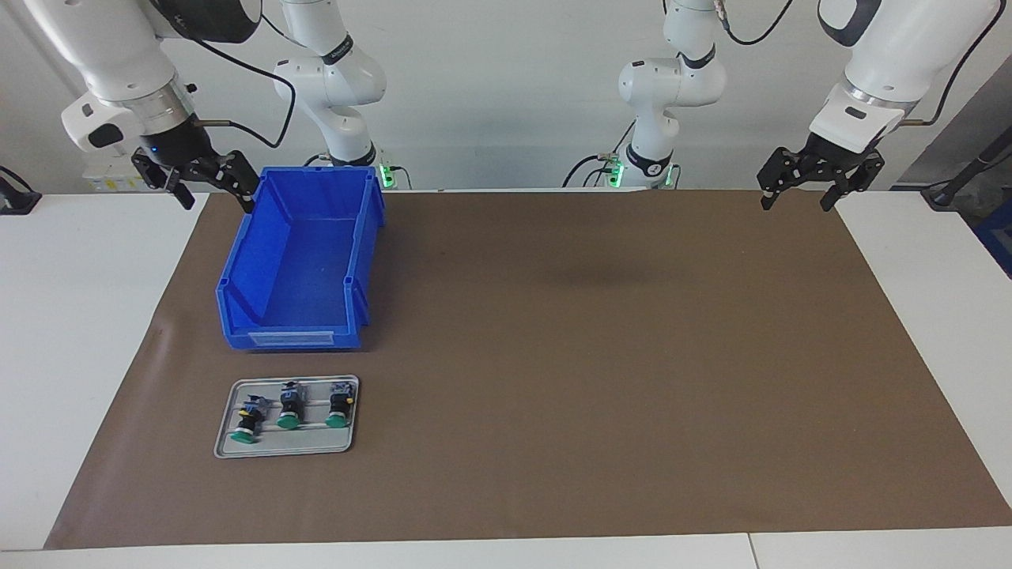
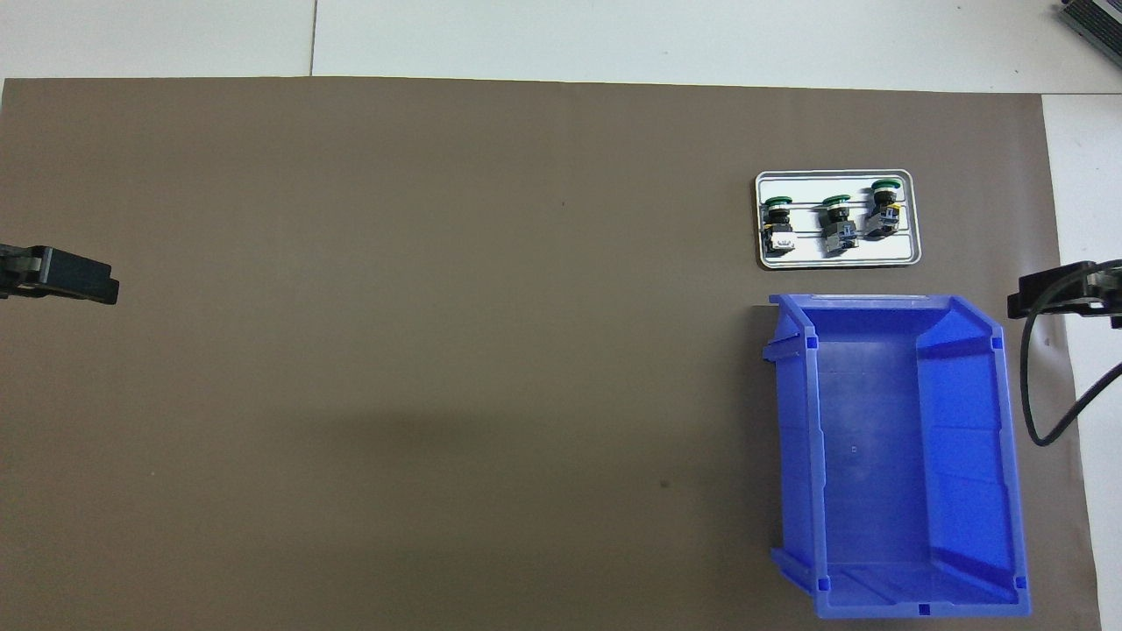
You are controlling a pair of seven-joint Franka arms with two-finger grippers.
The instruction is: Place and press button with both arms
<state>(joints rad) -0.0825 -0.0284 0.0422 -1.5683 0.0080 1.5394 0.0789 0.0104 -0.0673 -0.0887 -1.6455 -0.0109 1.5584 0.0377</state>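
Note:
Three alike buttons with green caps and black bodies lie on their sides in a row on a small grey tray (image 1: pixel 285 447) (image 2: pixel 806 259): one (image 1: pixel 247 420) (image 2: pixel 884 210), one (image 1: pixel 289 407) (image 2: pixel 837 225) and one (image 1: pixel 340 405) (image 2: pixel 777 224). My right gripper (image 1: pixel 217 197) (image 2: pixel 1043 298) is open and empty, up in the air over the mat's edge beside the blue bin. My left gripper (image 1: pixel 798 197) (image 2: pixel 88 280) is open and empty, up over the mat's edge at the left arm's end. Both are well apart from the buttons.
An open blue bin (image 1: pixel 253 261) (image 2: pixel 964 456) stands on the brown mat (image 1: pixel 593 356) at the right arm's end, nearer to the robots than the tray and close to it. White tabletop borders the mat.

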